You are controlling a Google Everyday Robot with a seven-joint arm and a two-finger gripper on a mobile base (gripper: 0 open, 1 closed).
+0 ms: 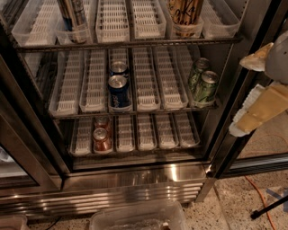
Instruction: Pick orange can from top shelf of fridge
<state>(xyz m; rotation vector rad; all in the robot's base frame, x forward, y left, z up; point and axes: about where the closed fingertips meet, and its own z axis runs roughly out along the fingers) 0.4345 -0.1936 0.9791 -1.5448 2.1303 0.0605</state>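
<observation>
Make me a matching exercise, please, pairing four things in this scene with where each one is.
Things:
1. orange can
2. front blue can
3. front red can
4. gripper

Places:
A. bottom rack, left part
B. outside the fridge, at the right edge of the view
C. top shelf, right part
D. middle rack, near the centre

Pairs: 1-C, 2-D, 3-A, 4-B

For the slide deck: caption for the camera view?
The gripper at the right edge, outside the fridge; orange can stands on the top shelf.
</observation>
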